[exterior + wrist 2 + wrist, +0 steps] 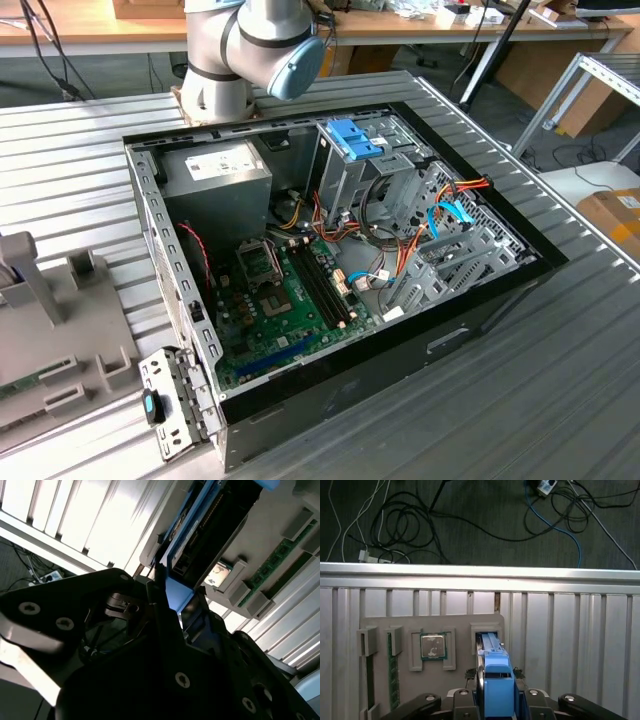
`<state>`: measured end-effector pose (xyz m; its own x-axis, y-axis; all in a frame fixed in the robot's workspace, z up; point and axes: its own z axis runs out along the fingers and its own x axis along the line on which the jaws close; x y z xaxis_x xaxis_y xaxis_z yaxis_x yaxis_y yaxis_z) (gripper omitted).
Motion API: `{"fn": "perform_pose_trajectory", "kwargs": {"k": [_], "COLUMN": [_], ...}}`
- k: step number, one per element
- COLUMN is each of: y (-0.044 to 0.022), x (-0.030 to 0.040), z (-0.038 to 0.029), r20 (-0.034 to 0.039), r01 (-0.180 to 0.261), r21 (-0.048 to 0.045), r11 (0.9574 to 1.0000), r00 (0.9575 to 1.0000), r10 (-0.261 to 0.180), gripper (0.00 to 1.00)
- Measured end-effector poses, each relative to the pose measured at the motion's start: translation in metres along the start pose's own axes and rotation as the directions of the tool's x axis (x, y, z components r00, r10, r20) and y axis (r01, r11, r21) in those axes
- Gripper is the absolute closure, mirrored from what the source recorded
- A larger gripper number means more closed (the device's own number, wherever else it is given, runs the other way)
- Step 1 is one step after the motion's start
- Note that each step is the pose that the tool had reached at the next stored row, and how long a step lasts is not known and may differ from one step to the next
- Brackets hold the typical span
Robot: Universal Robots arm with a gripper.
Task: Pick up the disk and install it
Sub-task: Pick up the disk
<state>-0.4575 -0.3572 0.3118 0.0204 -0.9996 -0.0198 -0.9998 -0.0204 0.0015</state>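
Working across the first wrist view from the left, I see the grey holder (460, 622) on the ribbed table (580, 645). A memory stick (393, 672) stands in its lower-left slots, and a processor chip (434, 646) lies in a square recess just right of that. At lower centre the disk (490, 645) stands on edge in its own slot. My gripper (495, 676) is at the bottom centre of the frame, its fingers pressed against both sides of the disk's blue frame, so I read it as pinched. The second wrist view agrees: the blue frame sits between the dark fingers (156, 597) at centre, and the disk's far end runs up into the holder toward the upper right. By my judgement the grasp is made, but the disk is not yet lifted out of its slot. In the exterior view the computer case (480, 320) lies open at mid-frame, with the metal cage (345, 180) and its blue latch (355, 138) above centre. The lift, the carry and the install are all left to do.
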Motion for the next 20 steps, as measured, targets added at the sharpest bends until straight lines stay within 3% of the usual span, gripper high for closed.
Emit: {"fn": "perform_pose_trajectory", "kwargs": {"k": [13,17,20], "y": [-0.0009,-0.0009,-0.0008], "x": [0.0,-0.0001,-0.0002], "z": [-0.0004,-0.009,-0.0091], "r20": [0.0,0.0,0.0], "r01": [-0.01,-0.01,-0.01], "r21": [0.0001,0.0,0.0001], "r11": [1.0,1.0,1.0], "r00": [1.0,1.0,1.0], "r10": [0.01,0.01,0.01], "gripper": [0.63,0.63,0.63]}}
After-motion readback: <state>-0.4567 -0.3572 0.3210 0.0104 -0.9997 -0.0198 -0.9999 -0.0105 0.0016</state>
